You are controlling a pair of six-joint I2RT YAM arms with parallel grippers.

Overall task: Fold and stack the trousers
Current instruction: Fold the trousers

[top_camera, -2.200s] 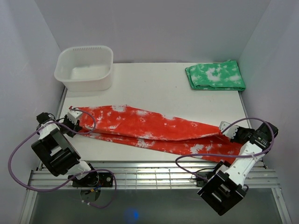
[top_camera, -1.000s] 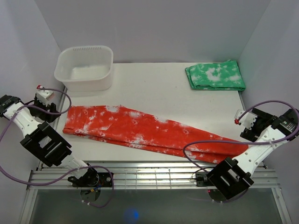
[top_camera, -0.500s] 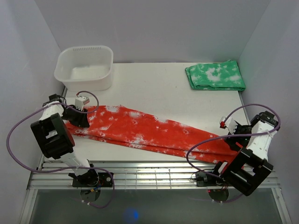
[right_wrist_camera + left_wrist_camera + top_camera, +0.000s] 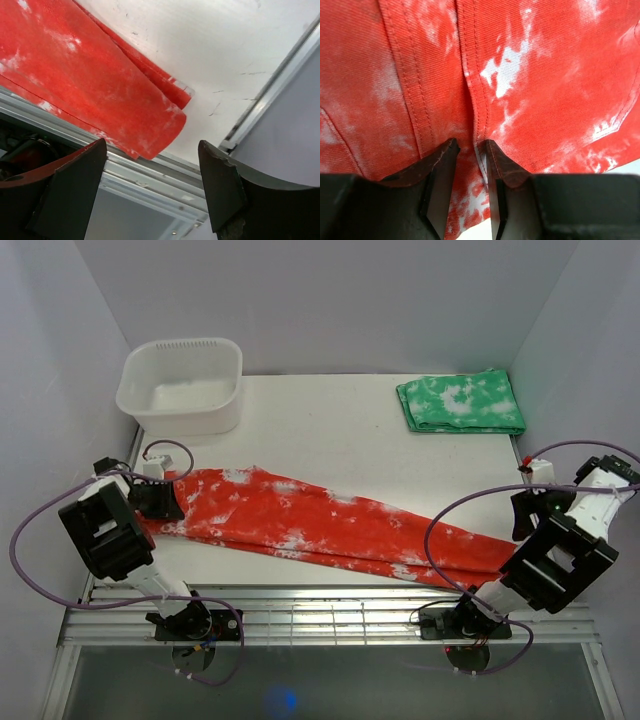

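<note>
The trousers (image 4: 330, 520), red-orange with white blotches, lie flat in a long strip across the front of the table, waist end at the left. My left gripper (image 4: 160, 502) is down on that waist end. In the left wrist view its jaws (image 4: 470, 145) have narrowed onto a ridge of cloth (image 4: 545, 75) beside a stitched seam. My right gripper (image 4: 522, 518) hovers just right of the leg end with its jaws wide open. The right wrist view shows the leg hems (image 4: 165, 115) below and ahead of the empty right gripper (image 4: 152, 145).
A white tub (image 4: 180, 385) stands at the back left. A folded green blotched cloth (image 4: 460, 403) lies at the back right. A metal rail (image 4: 320, 615) runs along the table's front edge, close under the leg hems (image 4: 150, 185). Walls close in on both sides.
My left gripper came in from the left wall onto the waist end and its jaws narrowed on the cloth. My right gripper dipped toward the leg end, then drew back right, now open.
</note>
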